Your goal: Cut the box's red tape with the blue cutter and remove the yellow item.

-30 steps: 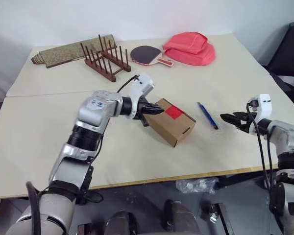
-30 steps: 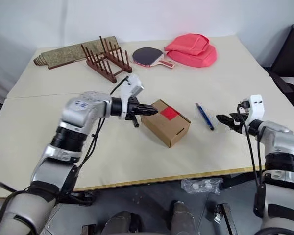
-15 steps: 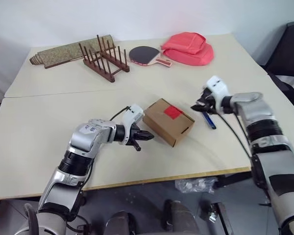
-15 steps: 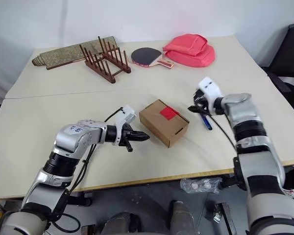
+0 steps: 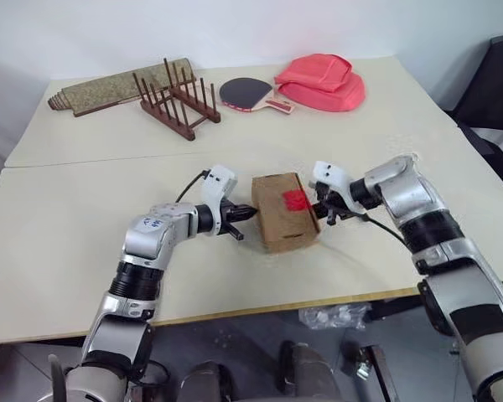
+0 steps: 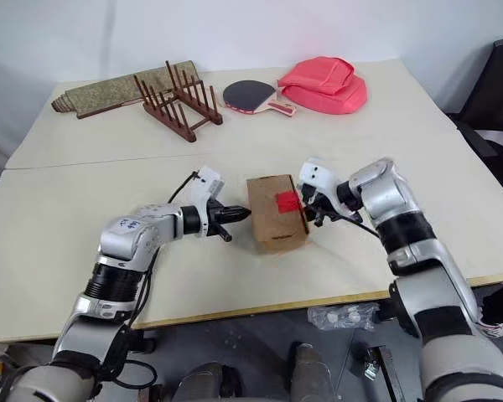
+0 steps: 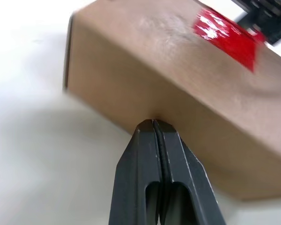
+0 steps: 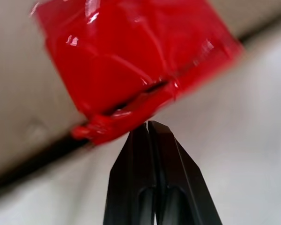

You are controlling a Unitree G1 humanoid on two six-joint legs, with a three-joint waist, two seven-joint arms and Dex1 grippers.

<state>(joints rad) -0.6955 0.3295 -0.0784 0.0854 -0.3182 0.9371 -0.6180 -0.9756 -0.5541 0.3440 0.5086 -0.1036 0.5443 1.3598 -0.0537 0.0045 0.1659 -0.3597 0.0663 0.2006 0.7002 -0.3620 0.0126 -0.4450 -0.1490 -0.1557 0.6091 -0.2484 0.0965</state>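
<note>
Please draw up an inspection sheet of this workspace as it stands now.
Surface: pale table, two tops joined at a seam.
Job's things: cardboard box at the centre, flaps closed; red tape on its top, wrinkled.
Clutter: wooden rack, rolled mat, table-tennis paddle and red fabric bag along the far edge.
Grippers: left pincer shut, tips against the box's side; right pincer shut, empty, tips at the tape's edge.
Cables: black cable at the left wrist; another along the right forearm.
Surroundings: white wall; dark chair to the right.
</note>
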